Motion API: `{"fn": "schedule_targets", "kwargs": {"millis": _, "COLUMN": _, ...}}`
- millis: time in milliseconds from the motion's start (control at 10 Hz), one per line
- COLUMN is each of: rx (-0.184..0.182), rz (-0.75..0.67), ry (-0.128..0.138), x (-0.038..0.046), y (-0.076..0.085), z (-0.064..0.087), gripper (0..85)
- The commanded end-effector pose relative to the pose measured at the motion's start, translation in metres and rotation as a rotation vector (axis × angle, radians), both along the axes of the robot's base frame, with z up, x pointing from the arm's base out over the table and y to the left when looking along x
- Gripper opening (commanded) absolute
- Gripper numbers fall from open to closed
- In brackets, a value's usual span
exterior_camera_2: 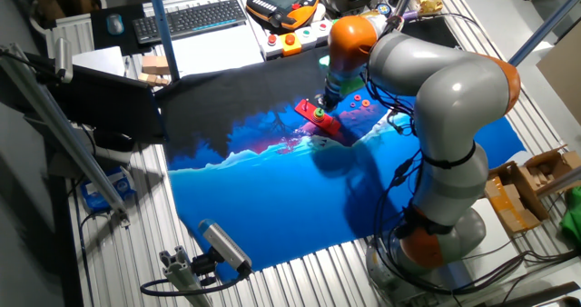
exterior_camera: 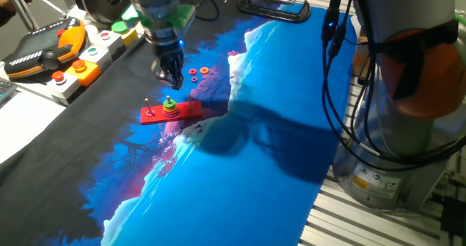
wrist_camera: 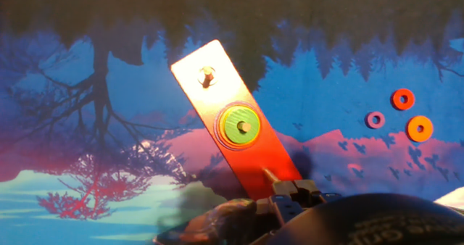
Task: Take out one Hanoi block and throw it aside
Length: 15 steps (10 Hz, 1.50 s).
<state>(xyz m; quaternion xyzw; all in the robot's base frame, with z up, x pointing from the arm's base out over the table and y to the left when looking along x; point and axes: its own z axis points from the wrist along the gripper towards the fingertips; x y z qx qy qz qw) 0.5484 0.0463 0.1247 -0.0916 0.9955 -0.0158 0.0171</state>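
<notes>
One green ring [wrist_camera: 240,125] mid-base, blue cloth [wrist_camera: 341,64] around

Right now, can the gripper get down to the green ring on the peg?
Probably yes. The green ring sits on top of its stack with nothing over it, and the gripper hangs just above and beside the red base, away from the three loose rings.

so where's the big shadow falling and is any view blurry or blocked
One fixed view: the arm's dark shadow falls across the blue cloth, right of the red base. The other fixed view: sharp, but the arm crowds the base. Hand view: green ring crisp; a dark blurred shape fills the bottom edge, and the top is dim.
</notes>
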Motion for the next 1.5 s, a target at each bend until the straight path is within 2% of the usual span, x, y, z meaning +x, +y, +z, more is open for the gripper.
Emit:
{"fn": "schedule_targets", "kwargs": {"millis": 0, "rx": 0.001, "rz": -0.005, "ry": -0.002, "x": 0.0002, "y": 0.0007, "z": -0.0026, "gripper": 0.7}}
{"fn": "schedule_targets", "kwargs": {"millis": 500, "rx": 0.011, "rz": -0.026, "ry": 0.001, "x": 0.0016, "y": 0.0007, "z": -0.0094, "gripper": 0.7}}
{"fn": "schedule_targets", "kwargs": {"millis": 800, "rx": -0.04, "rz": -0.026, "ry": 0.0, "x": 0.0016, "y": 0.0007, "z": -0.0094, "gripper": 0.7}}
{"fn": "schedule_targets", "kwargs": {"millis": 1400, "rx": -0.044, "rz": -0.038, "ry": -0.009, "x": 0.0017, "y": 0.0019, "z": -0.0097, "gripper": 0.7}}
